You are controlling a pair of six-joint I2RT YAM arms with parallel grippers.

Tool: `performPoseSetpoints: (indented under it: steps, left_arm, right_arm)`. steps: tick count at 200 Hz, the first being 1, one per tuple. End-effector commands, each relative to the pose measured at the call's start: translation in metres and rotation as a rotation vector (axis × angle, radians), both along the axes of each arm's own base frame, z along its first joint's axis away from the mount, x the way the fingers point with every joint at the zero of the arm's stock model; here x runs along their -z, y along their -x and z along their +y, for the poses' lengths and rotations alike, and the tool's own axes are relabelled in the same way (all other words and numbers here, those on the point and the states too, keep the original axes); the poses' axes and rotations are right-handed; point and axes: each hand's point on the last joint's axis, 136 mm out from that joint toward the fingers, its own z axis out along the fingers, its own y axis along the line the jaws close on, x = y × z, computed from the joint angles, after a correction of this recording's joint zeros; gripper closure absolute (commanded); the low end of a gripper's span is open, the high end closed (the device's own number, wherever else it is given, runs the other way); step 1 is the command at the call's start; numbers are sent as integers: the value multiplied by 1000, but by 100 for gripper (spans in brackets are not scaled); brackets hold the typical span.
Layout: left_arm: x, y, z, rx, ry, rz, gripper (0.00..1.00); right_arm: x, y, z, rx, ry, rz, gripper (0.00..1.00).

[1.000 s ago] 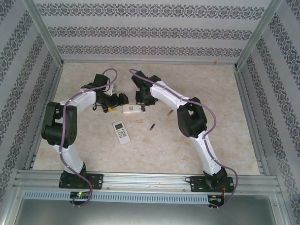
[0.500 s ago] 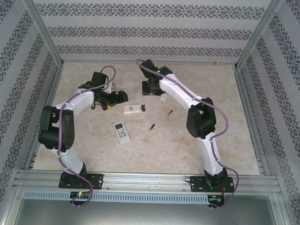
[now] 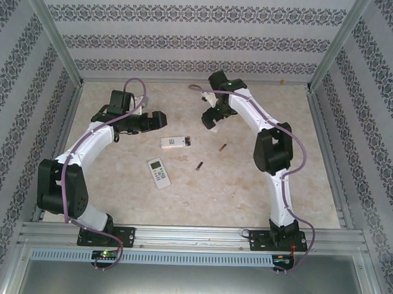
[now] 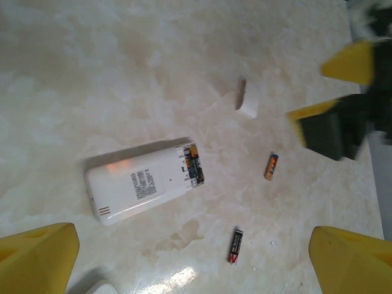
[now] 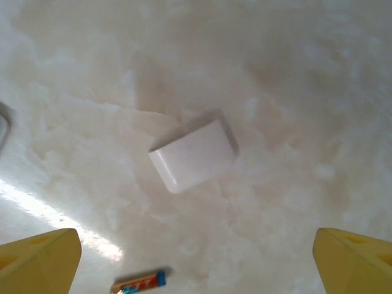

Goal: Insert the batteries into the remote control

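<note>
The left gripper (image 4: 195,254) hangs with its yellow fingers spread wide and nothing between them, above the remote control (image 4: 138,187), which lies back-up on the marbled table (image 4: 92,73) with its battery compartment uncovered. One battery (image 4: 271,166) and a second battery (image 4: 236,245) lie loose, apart from each other, near the remote's open end. The right gripper (image 5: 196,257) is likewise wide open and empty over a small white battery cover (image 5: 193,154).

The white remote (image 4: 138,190) lies face down mid-table, its battery bay at the right end uncovered, with batteries inside. An orange-and-blue battery (image 4: 271,166) lies flat just right of it, and a black-and-red battery (image 4: 236,245) lies nearer, apart.
</note>
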Motion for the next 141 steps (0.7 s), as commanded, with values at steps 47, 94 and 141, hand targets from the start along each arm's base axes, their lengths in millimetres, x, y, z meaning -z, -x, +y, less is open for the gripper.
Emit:
performPoseSetpoints:
  steps: [47, 94, 141]
  left_arm:
    - [-22, -8, -18, 134, 6, -220, 2]
    - [-16, -12, -10, 76, -15, -208, 2]
    - [-20, -19, -11, 71, -10, -202, 2]
  right_arm:
    - [51, -17, -2, -188, 28, 62, 6]
    - [70, -13, 1, -178, -50, 130, 14]
    - [72, -7, -3, -184, -58, 154, 22]
